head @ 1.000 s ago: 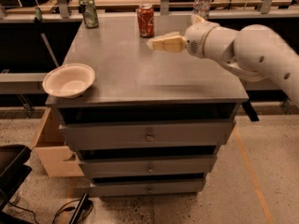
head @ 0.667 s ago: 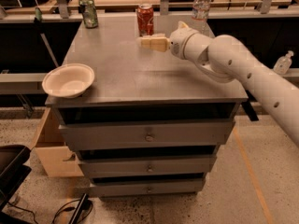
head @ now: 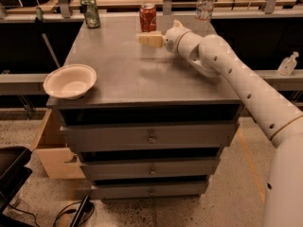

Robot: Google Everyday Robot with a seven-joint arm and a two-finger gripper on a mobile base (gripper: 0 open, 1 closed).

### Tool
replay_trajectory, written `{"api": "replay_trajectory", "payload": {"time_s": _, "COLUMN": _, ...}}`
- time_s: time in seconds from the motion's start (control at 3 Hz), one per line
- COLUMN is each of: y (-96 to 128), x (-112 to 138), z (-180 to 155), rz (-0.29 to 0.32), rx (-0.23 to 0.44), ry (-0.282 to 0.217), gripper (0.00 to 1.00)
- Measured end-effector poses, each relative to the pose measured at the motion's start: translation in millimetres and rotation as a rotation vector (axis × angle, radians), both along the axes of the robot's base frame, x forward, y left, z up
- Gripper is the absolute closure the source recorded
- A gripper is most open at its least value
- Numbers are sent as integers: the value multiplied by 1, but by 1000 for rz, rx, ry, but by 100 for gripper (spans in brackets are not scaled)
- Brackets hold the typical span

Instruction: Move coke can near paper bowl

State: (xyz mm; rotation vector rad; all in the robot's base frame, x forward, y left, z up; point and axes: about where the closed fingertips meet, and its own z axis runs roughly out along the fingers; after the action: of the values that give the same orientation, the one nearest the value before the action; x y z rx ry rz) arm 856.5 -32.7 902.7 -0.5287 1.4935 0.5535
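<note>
The red coke can [head: 147, 17] stands upright at the far middle of the grey cabinet top [head: 142, 74]. The off-white paper bowl [head: 70, 81] sits at the front left corner of the same top. My gripper [head: 143, 39] reaches in from the right on the white arm [head: 222, 65]. It hangs just in front of the can and a little below its base in the picture, not touching it. It holds nothing that I can see.
A dark green can [head: 90, 12] stands at the far left corner. A clear water bottle [head: 204, 4] stands at the far right. The cabinet has drawers [head: 150, 138] in front. A wooden box [head: 52, 150] sits on the floor at left. Benches stand behind.
The arm has stretched further left and toward the back, bringing the gripper from right of the can to just in front of it.
</note>
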Motion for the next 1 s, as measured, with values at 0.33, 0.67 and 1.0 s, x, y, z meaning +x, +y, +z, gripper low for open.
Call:
{"api": "replay_trajectory", "payload": {"time_s": 0.33, "y": 0, "x": 32, "z": 12, "rz": 16, "rx": -64, "ry": -13, "gripper": 0}}
{"api": "replay_trajectory", "payload": {"time_s": 0.67, "y": -9, "x": 58, "z": 24, "rz": 19, "rx": -151, "ry": -12, "gripper": 0}}
{"api": "replay_trajectory", "payload": {"time_s": 1.0, "y": -9, "x": 58, "z": 24, "rz": 19, "rx": -151, "ry": -11, "gripper": 0}}
